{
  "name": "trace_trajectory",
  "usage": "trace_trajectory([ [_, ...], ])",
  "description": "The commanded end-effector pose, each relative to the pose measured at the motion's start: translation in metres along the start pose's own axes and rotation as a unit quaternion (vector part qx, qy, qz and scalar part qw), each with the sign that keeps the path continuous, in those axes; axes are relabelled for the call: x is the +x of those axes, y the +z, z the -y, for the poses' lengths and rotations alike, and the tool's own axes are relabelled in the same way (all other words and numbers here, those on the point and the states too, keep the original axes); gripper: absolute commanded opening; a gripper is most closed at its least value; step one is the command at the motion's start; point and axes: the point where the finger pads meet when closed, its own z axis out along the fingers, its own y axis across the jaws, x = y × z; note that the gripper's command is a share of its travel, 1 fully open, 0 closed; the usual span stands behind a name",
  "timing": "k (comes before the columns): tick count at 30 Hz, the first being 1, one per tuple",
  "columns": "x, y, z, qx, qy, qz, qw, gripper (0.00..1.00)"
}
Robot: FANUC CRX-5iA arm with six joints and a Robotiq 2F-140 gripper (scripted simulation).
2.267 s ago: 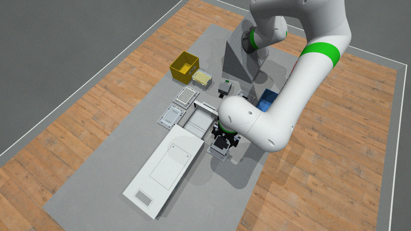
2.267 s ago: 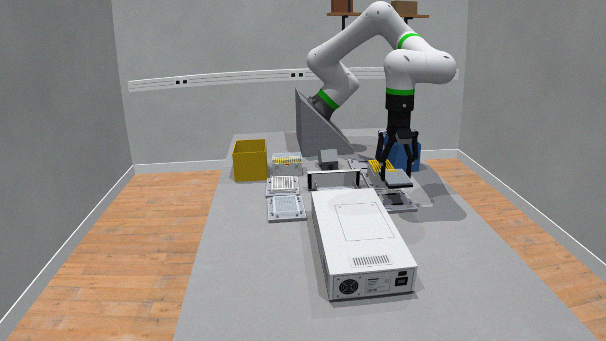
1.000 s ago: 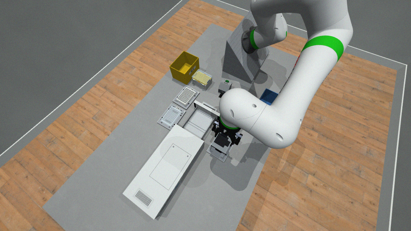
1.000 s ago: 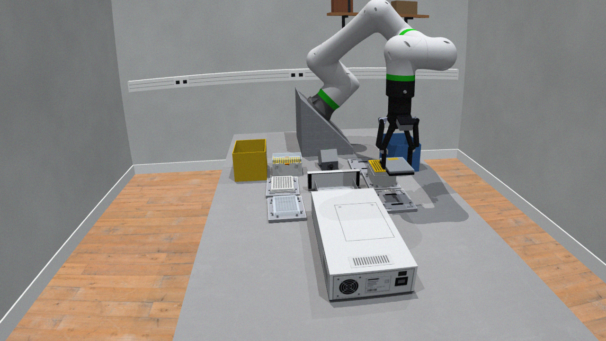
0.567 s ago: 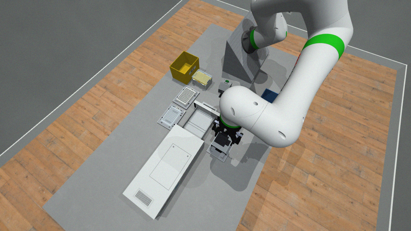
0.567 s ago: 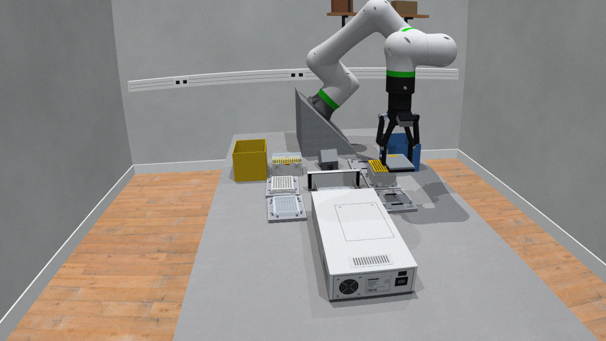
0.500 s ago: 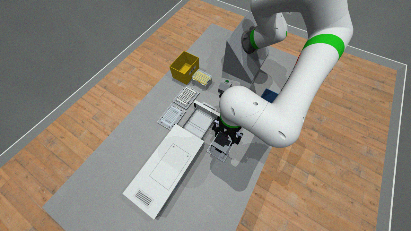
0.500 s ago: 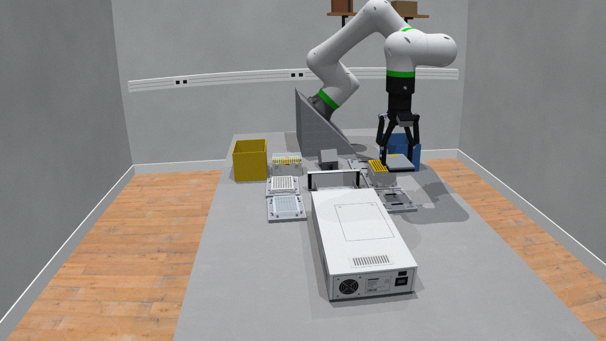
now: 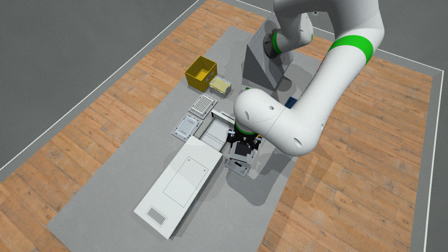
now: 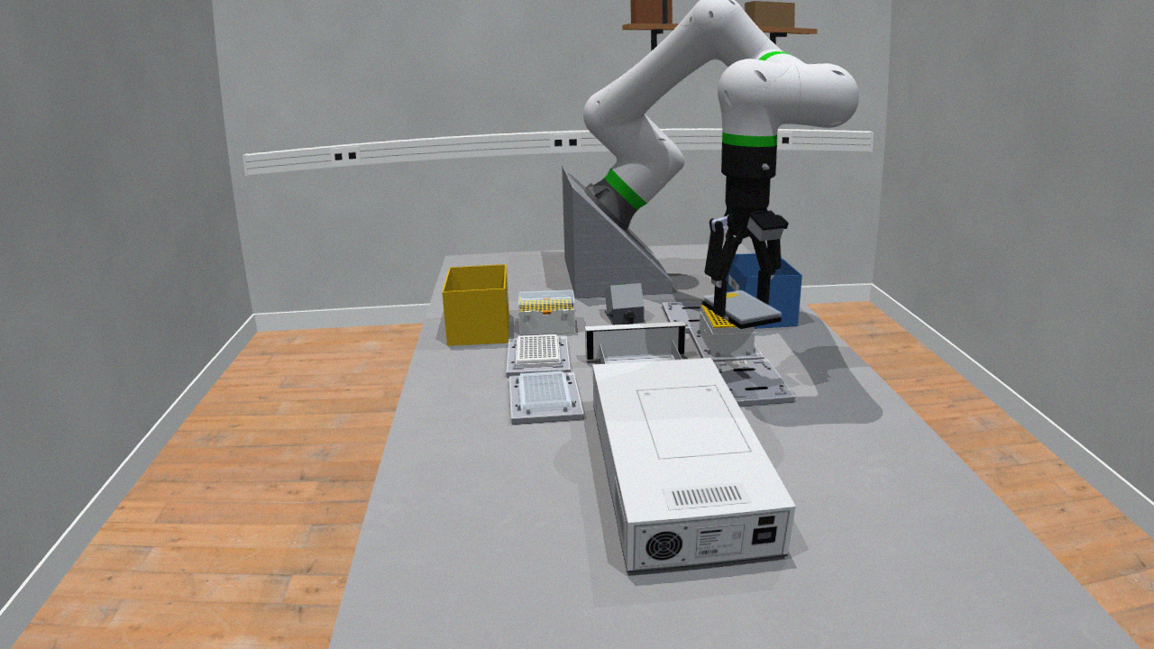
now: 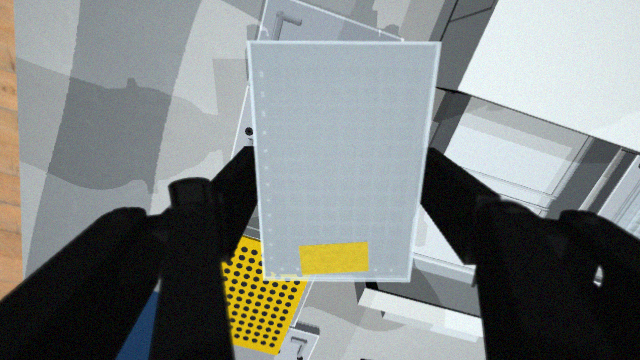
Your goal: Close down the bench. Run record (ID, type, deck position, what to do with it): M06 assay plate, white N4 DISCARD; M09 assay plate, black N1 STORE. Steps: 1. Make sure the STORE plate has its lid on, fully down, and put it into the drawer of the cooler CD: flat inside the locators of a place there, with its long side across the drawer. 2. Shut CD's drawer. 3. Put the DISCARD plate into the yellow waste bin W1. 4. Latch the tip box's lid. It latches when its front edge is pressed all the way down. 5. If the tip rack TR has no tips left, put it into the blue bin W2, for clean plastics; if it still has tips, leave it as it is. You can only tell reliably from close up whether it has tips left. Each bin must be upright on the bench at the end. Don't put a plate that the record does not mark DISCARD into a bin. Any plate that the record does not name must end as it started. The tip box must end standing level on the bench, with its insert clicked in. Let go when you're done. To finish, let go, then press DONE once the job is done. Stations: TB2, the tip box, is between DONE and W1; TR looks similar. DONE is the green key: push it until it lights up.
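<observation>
My gripper (image 11: 338,170) is shut on the long sides of a lidded black assay plate (image 11: 340,160). The lid looks pale grey and carries a yellow label. I hold the plate level in the air (image 10: 742,308), right of the cooler's open drawer (image 9: 216,130) and above the tip rack TR (image 11: 260,300), whose yellow top shows rows of dark holes. The empty nest (image 9: 238,166) lies below on the mat. The white plate (image 9: 202,105) sits in its nest left of the drawer. The cooler CD (image 10: 685,452) stands in front.
The yellow bin W1 (image 9: 201,73) and the tip box TB2 (image 9: 220,85) stand at the back left. A clear-lidded plate (image 9: 186,126) lies in front of the white plate. The blue bin W2 (image 10: 771,282) stands behind my gripper. The grey key box (image 10: 625,300) is behind the drawer.
</observation>
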Motion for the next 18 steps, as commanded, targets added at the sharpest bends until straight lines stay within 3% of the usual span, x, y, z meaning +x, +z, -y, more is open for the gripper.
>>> trace_trajectory([
  [1,-0.005,-0.001,-0.008,0.001,-0.066,-0.005,0.998,0.10],
  [7,-0.015,-0.001,-0.021,0.001,-0.165,-0.005,0.986,0.10],
  [18,-0.029,-0.001,-0.040,0.000,-0.311,-0.005,0.950,0.10],
])
